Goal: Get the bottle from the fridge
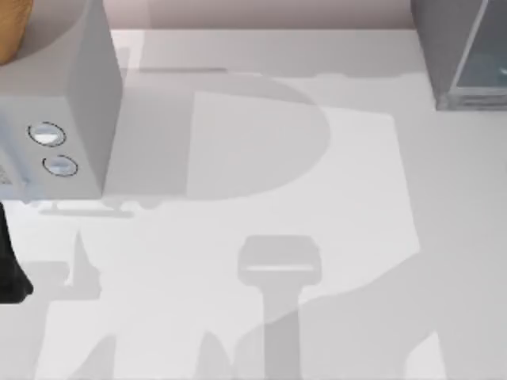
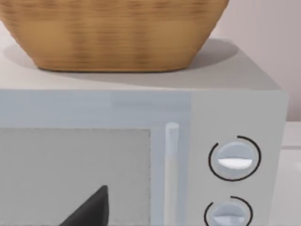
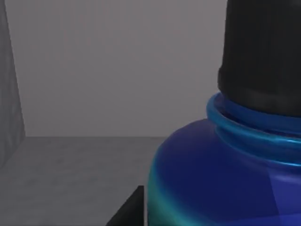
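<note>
The bottle (image 3: 225,174), bright blue with a black cap, stands very close in the right wrist view on a grey floor between plain grey walls, the inside of the fridge (image 3: 94,70). A dark part of my right gripper (image 3: 128,211) shows right beside the bottle's body. From above, the fridge (image 1: 451,55) is the grey cabinet with a pale glassy panel at the far right corner of the table. My left arm (image 1: 11,269) is parked at the left edge, and a dark part of my left gripper (image 2: 89,212) faces the microwave door.
A grey microwave (image 1: 71,95) with two round dials (image 2: 234,159) stands at the far left, with a woven basket (image 2: 113,33) on top of it. The white table (image 1: 261,182) runs between microwave and fridge, crossed by arm shadows.
</note>
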